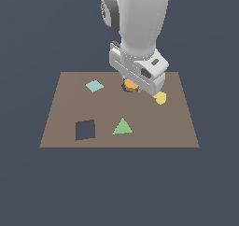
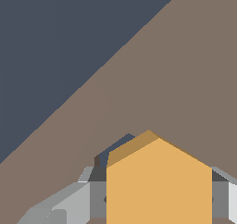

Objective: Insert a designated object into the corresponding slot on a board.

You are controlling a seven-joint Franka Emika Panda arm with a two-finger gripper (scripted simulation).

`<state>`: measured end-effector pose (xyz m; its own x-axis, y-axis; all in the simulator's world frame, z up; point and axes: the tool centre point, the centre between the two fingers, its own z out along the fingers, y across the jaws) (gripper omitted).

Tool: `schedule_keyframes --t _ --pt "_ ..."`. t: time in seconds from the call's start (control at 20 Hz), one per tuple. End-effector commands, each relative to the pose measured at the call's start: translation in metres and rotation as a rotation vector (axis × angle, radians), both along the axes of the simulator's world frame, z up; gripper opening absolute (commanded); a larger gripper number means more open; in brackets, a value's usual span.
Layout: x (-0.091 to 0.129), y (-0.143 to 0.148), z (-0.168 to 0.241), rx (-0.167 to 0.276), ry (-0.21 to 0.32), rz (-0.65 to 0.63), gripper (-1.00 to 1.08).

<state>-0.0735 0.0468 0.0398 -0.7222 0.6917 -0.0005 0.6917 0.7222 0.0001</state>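
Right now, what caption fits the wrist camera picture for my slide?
Pincer holding the orange hexagon block just over the dark slot in the brown board.

Setting: a simulated test scene, not a furnished room; flat untextured rendering, uniform slate-blue surround with no walls, floor seams or furniture visible. Contents: one flat brown board (image 1: 177, 122) that seems to float on the blank ground, carrying plain single-colour shape blocks such as a green triangle (image 1: 123, 127) and a pale blue diamond (image 1: 94, 86). A smooth white robot arm (image 1: 137, 19) descends from above, its base out of view.
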Motion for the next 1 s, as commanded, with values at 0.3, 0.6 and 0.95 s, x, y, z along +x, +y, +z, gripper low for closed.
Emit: schedule_keyframes --t 0.3,0.6,0.95 --pt "-0.003 -0.009 0.001 0.000 0.000 0.088 -1.00" --pt "-0.003 -0.010 0.000 0.000 0.000 0.092 -1.00" --pt "-0.003 -0.011 -0.009 -0.001 0.000 0.096 1.00"
